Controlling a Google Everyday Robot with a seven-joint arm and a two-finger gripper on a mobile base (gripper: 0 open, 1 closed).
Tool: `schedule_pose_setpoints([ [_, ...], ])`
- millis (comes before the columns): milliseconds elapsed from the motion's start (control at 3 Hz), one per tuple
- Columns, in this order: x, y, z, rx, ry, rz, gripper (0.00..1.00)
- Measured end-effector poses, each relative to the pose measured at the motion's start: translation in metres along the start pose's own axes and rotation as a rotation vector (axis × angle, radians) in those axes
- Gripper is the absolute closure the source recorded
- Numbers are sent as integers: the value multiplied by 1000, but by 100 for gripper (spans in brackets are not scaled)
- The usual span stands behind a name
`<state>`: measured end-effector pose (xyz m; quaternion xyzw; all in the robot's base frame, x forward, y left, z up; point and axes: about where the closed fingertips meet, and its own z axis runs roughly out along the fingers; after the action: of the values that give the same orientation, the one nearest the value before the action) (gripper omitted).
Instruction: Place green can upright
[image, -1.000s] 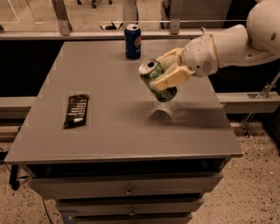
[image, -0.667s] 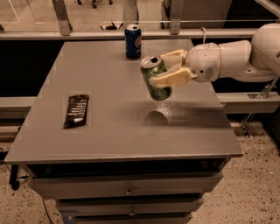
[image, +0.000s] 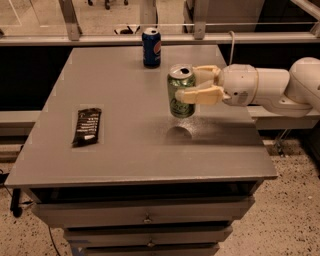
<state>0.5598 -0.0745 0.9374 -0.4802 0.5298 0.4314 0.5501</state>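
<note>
The green can (image: 181, 92) has a light-green body and a silver top. It is upright and held a little above the grey table (image: 135, 150), right of the middle; its shadow lies on the tabletop just below. My gripper (image: 192, 85) reaches in from the right on a white arm (image: 270, 90). Its cream fingers (image: 200, 95) are shut around the can's right side, one behind and one in front.
A blue Pepsi can (image: 151, 47) stands upright at the table's back edge. A dark snack bar wrapper (image: 87, 126) lies flat on the left side. Drawers sit below the table's front edge. A rail runs behind the table.
The can has gone from tilted to upright in my gripper. The gripper has turned, and the arm now lies more level.
</note>
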Motion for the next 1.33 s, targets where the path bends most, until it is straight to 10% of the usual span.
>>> schedule_pose_setpoints([
  [333, 7, 2, -4, 3, -35, 7, 100],
  [1333, 27, 6, -9, -2, -59, 28, 36],
])
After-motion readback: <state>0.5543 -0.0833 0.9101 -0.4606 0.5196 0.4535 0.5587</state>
